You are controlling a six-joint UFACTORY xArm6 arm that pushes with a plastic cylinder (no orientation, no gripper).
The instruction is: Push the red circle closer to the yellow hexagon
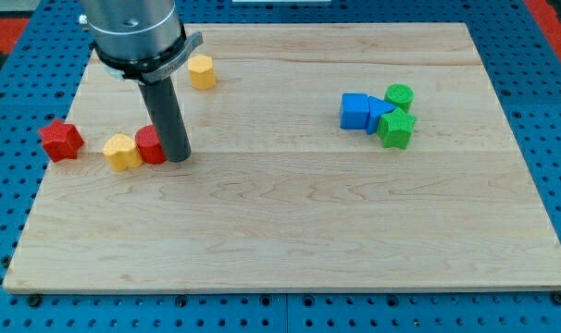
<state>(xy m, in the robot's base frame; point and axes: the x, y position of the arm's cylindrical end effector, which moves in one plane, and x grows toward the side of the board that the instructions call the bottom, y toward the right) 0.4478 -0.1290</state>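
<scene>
The red circle (150, 145) sits at the view's left on the wooden board (290, 231), partly hidden by the rod. My tip (177, 158) stands right against its right side. A yellow block (122, 152), its shape unclear, touches the red circle's left side. The yellow hexagon (201, 71) lies near the view's top, up and to the right of the red circle, apart from it.
A red star-shaped block (60, 140) lies at the board's left edge. At the view's right is a cluster: a blue cube (355, 111), a blue triangle (380, 114), a green circle (399, 95) and a green star-like block (396, 129).
</scene>
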